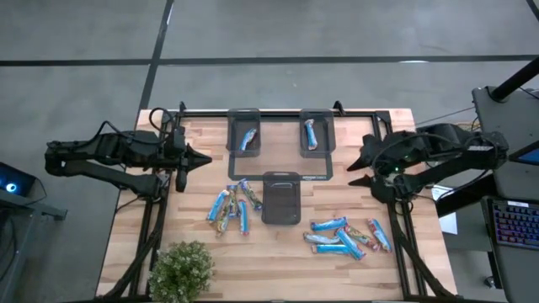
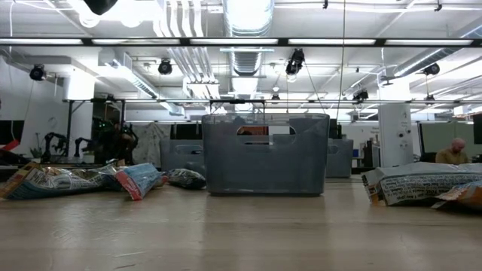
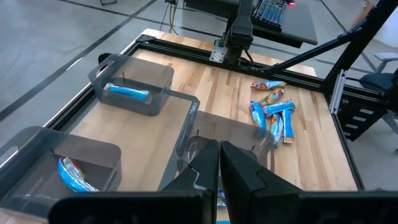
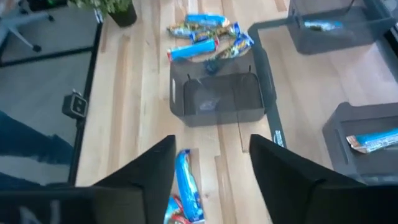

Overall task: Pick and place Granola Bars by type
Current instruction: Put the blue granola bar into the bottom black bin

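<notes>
Two piles of Granola Bars lie closest to me on the tabletop [image 1: 278, 244] — one left pile [image 1: 231, 204] at lower centre-left of the high view, and a right pile [image 1: 349, 236] at lower right, mostly blue wrappers with some red or brown among them. Between them sits an empty middle tray [image 1: 281, 199], and behind it two more trays, each with one bar: the upper-left tray [image 1: 245, 135] and the upper-right tray [image 1: 317, 135]. I read that as sorting by type just begun, with a tray per kind.

My right claw [image 1: 359, 167] hangs at the right edge, released with fingers spread and nothing between them — in its wrist view a blue bar [image 4: 186, 186] lies on the boards below the gap, so I judge it is lining up for a pick. My left claw [image 1: 202, 158] waits at the left edge, clenched on nothing.
</notes>
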You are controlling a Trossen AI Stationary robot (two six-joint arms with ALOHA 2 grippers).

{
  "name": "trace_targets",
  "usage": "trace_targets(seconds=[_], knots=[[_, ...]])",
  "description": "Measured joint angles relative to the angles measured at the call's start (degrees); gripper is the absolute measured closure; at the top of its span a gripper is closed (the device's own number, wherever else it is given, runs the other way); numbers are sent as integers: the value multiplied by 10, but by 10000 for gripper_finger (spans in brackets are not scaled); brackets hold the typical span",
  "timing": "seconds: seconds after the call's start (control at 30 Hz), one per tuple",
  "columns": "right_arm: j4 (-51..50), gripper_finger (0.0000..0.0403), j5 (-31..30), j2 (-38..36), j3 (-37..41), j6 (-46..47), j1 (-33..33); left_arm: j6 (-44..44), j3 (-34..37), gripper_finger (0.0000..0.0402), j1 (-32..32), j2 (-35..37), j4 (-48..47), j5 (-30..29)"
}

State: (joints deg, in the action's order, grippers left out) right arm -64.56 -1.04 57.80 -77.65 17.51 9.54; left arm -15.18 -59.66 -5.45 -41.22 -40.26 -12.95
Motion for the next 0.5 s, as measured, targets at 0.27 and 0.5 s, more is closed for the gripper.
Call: trace_targets(seconds=[0.27,0.5], knots=[[-7,163,0,48,0,-17,0,-3,0,401,0,0,-23,-2],[-31,160,22,97,2,-17,0,-11,0,401,0,0,-23,-2]])
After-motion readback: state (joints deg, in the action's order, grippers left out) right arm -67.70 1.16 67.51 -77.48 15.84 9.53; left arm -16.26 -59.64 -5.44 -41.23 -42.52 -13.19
